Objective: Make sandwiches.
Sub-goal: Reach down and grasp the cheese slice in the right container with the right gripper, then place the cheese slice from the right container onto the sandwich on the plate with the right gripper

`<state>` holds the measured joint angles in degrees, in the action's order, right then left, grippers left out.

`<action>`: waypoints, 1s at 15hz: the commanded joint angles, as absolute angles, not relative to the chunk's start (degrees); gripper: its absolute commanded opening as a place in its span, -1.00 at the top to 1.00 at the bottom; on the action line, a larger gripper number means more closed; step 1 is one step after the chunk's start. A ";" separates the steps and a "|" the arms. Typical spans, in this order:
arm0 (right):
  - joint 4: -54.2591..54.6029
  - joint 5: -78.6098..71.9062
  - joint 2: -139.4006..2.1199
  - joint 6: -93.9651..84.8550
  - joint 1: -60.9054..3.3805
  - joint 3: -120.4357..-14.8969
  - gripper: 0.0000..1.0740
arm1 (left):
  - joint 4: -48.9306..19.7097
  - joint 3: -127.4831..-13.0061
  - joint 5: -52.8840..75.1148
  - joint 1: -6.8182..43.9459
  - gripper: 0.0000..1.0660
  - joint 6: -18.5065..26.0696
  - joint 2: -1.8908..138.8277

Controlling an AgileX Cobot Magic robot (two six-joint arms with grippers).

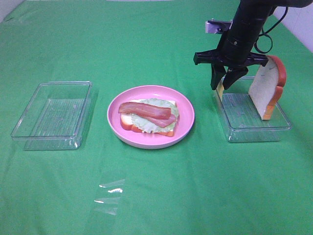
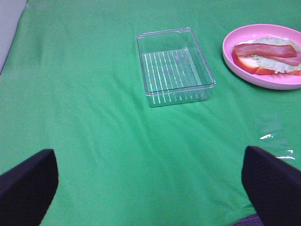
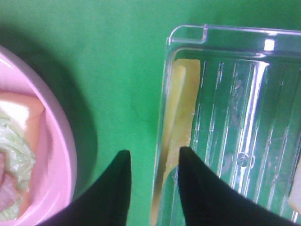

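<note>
Cloth (image 1: 156, 205): green, covers the whole table. I see wide open room at the near edge and betw. the trays and plate.
L tray (image 1: 49, 143): clear, on the left, well apart from the plate.
R tray (image 1: 254, 133): clear, on the right, with a strip of bare cloth betw. its left wall and the plate.
Plate (image 1: 146, 141): pink, round, mid-table.
Upright bread slice (image 1: 266, 90): stands on edge in R tray, leaning at its right wall.
Bottom bread slice (image 1: 128, 122): flat on the plate, lettuce (image 1: 164, 126) on it, bacon (image 1: 146, 110) on top.
R claw (image 3: 154, 151): partly open, gripping nothing I can see. One finger is outside the R tray's left wall, the other inside.
Cheese (image 3: 181, 108): on edge, against the inside of that wall, betw. the fingers.
L claw (image 2: 150, 188): spread wide over bare cloth, holding nothing.
Film scrap (image 1: 110, 195): clear, near edge.
</note>
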<state>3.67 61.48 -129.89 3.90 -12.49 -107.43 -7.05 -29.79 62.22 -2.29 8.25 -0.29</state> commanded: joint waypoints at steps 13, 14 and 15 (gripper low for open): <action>3.38 68.70 -121.93 3.90 -12.38 -108.23 1.00 | -7.62 -29.62 61.71 -2.06 -0.83 7.85 -1.15; 4.18 69.79 -120.49 3.78 -12.38 -108.23 1.00 | -7.62 -29.62 61.71 -2.06 -0.83 7.85 -1.15; 5.44 70.42 -119.12 3.61 -12.38 -108.00 1.00 | -7.62 -29.62 61.71 -2.06 -0.83 7.85 -1.15</action>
